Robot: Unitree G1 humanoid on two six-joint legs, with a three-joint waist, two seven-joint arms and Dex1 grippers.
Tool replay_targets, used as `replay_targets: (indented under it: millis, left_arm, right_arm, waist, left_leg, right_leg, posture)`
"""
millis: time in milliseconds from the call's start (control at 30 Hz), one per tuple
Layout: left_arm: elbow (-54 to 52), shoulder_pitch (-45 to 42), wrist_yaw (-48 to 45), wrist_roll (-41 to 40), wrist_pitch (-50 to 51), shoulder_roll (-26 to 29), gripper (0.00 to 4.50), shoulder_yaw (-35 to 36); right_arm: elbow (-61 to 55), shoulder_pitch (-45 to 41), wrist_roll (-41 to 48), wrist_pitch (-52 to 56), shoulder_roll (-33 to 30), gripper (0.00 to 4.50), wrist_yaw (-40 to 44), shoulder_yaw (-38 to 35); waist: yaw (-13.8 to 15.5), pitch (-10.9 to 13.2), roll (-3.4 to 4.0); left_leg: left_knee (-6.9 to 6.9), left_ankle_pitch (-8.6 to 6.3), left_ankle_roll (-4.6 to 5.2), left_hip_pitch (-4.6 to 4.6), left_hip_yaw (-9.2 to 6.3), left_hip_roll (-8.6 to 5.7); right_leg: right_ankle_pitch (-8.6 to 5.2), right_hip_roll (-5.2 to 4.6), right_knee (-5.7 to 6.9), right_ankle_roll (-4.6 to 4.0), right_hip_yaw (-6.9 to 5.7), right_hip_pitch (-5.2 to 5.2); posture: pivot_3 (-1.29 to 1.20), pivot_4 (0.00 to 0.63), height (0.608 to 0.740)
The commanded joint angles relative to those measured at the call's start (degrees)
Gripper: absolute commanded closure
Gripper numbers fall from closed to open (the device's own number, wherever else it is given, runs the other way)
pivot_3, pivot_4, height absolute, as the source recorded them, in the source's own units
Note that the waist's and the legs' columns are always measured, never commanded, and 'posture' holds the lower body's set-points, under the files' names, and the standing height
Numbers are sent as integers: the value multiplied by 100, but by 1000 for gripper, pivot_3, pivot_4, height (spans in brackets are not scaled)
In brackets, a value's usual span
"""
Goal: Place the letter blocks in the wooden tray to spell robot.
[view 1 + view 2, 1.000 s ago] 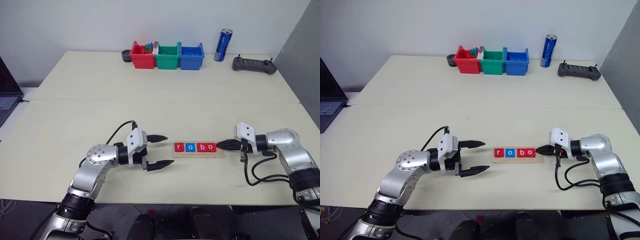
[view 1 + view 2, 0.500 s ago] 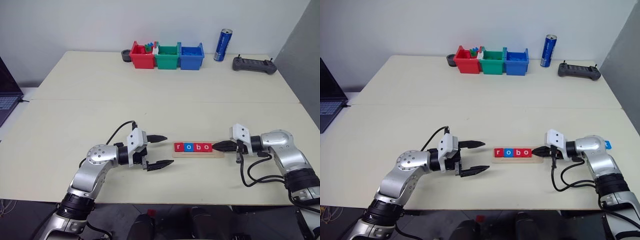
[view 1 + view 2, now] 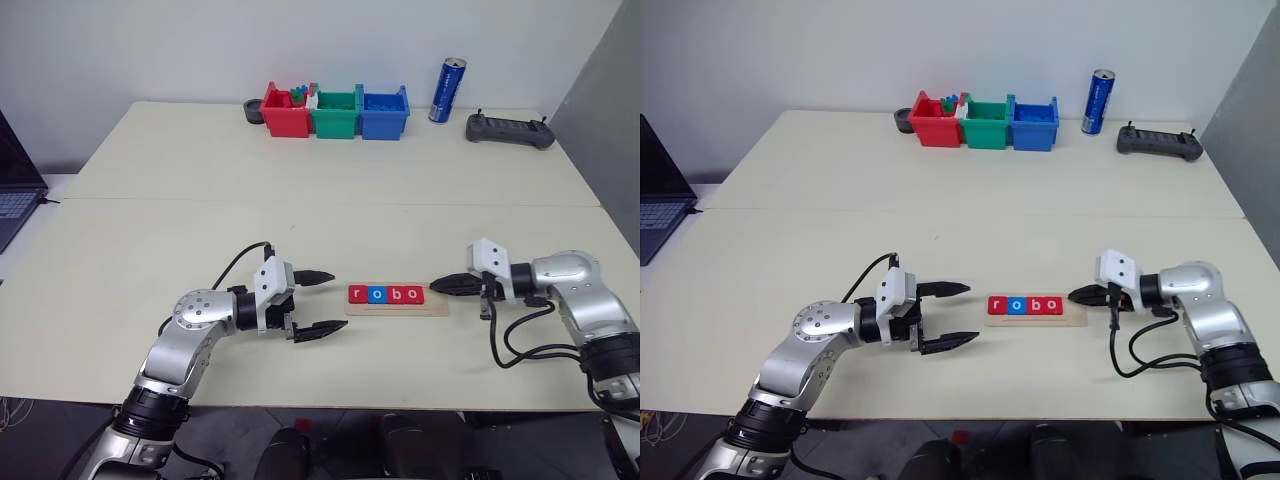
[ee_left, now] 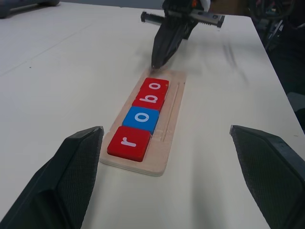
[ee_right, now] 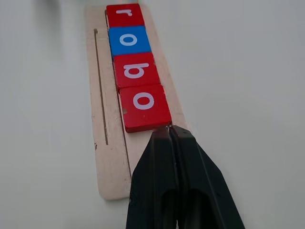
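Four letter blocks (image 3: 386,294) lie in a row in the wooden tray (image 3: 437,306), reading r, o, b, o: red, blue, red, red. The tray's right end is bare. My right gripper (image 3: 433,286) is shut and empty, its tip hanging just off the last o block (image 5: 144,107), above the bare end of the tray (image 5: 112,176). Left of the tray, my left gripper (image 3: 338,299) stands open with nothing between its fingers, pointing along the row (image 4: 141,112).
Red (image 3: 285,112), green (image 3: 334,113) and blue (image 3: 383,112) bins stand at the table's back. To their right are a blue can (image 3: 446,90) and a black controller (image 3: 508,129). A laptop (image 3: 12,190) sits off the left edge.
My right gripper pushed leftward against the last o block, closing up the row, then drew back to the right and rose a little. The left gripper stayed still.
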Motion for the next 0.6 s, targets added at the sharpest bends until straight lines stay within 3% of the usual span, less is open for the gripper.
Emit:
replay_targets:
  millis: [33,133,200,367,500,600]
  left_arm:
    - [-156,-38,-28,-72,-91,-33,0,28]
    - [-128,-77,-52,-70,-104,-74,0,-3]
    - [-91,-107,-84,-75,-120,-86,0,-9]
    - [-9,-165,-176,-83,-161,-104,0,-38]
    - [-18,-220,-243,-118,-154,-158,0,-80]
    - [-46,-281,-294,-133,-130,-228,0,-108]
  right_arm:
    - [-836,299,419,593,-242,4443,-238,-544]
    - [-1717,951,702,1345,-241,3919,-1033,-1281]
    - [-2402,1677,702,1765,-83,3310,-1725,-1816]
    - [-3556,2907,643,2546,663,1537,-3264,-2599]
    - [-3962,3021,507,3141,1472,108,-4710,-3128]
    - [-4163,2995,148,3357,1971,49,-5748,-3382]
  waist:
    - [10,0,0]
    - [36,0,0]
    - [58,-1,-1]
    - [110,-3,2]
    - [84,-6,7]
    - [90,-7,9]
  left_leg:
    - [0,0,0,0,0,0]
    - [0,0,0,-1,-1,-1]
    - [-1,0,0,-1,-2,0]
    - [0,0,0,-1,2,1]
    - [1,2,-2,7,11,0]
    - [2,3,-4,7,5,0]
  right_leg:
    - [0,0,0,0,0,0]
    - [0,0,0,0,-1,0]
    - [0,2,1,0,-1,0]
    - [-2,6,2,1,4,0]
    - [-2,7,18,1,16,0]
    - [-3,11,22,1,11,0]
  posture:
    - [0,150,740]
    - [0,150,740]
    - [0,150,740]
    - [0,150,740]
    - [0,150,740]
    - [0,150,740]
